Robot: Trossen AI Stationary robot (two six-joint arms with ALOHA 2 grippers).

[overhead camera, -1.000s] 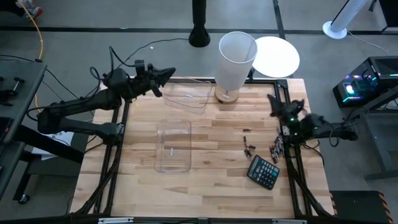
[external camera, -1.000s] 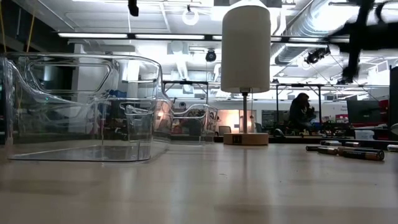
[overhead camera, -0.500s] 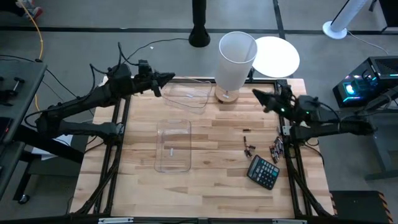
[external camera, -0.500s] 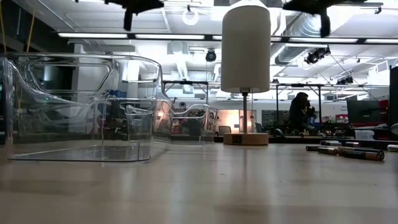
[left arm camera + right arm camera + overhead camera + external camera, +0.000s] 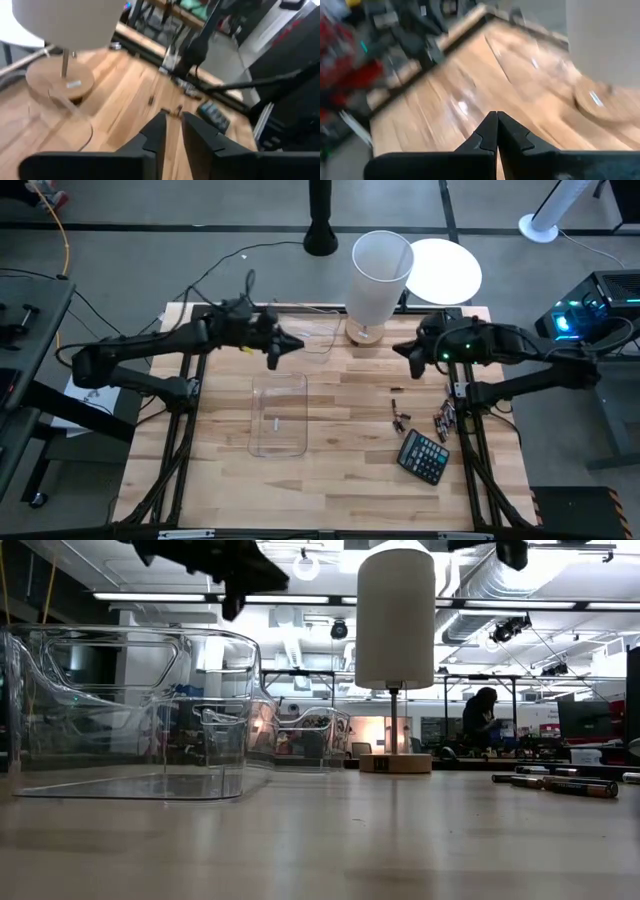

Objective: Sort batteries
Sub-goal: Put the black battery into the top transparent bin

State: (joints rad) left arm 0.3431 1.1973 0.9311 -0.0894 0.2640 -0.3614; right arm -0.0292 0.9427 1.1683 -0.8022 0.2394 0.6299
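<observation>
High view: the left gripper (image 5: pixel 296 343) is hanging slightly parted, empty, above center-left of the frame, while the right gripper (image 5: pixel 399 348) is hanging pinched shut, empty, right of center. The batteries (image 5: pixel 400 417) are lying scattered lower right, beside the calculator (image 5: pixel 423 456).

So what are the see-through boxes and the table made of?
The nearer box and the farther box look like clear, glossy plastic: the planks show straight through them and their walls catch the lights. The table looks like pale wood with a smooth finish, made of many narrow strips with visible grain.
</observation>
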